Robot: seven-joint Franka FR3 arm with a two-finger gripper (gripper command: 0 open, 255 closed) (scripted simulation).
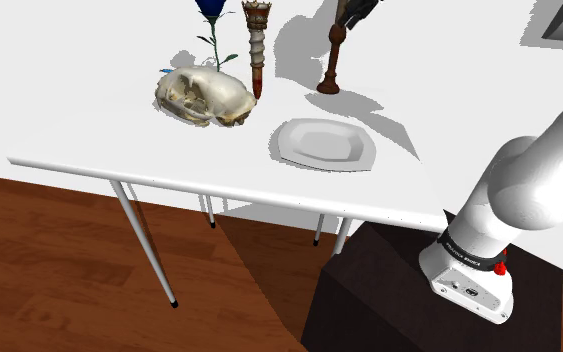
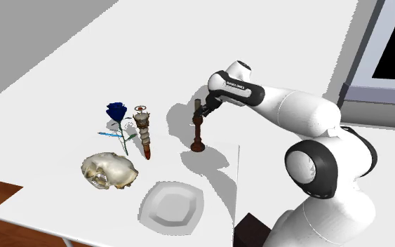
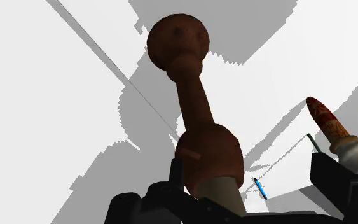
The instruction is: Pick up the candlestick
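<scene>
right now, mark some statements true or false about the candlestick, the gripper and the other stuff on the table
1. The candlestick stands upright on the table. True.
2. The gripper is shut on the candlestick. False: its fingers stand apart around the candlestick's upper end, with a gap on one side, so nothing is clasped yet.
3. The skull lies on the plate. False: the plate is bare, and the skull lies on the table beside it.
4. The rose behind the skull is blue. True.
</scene>
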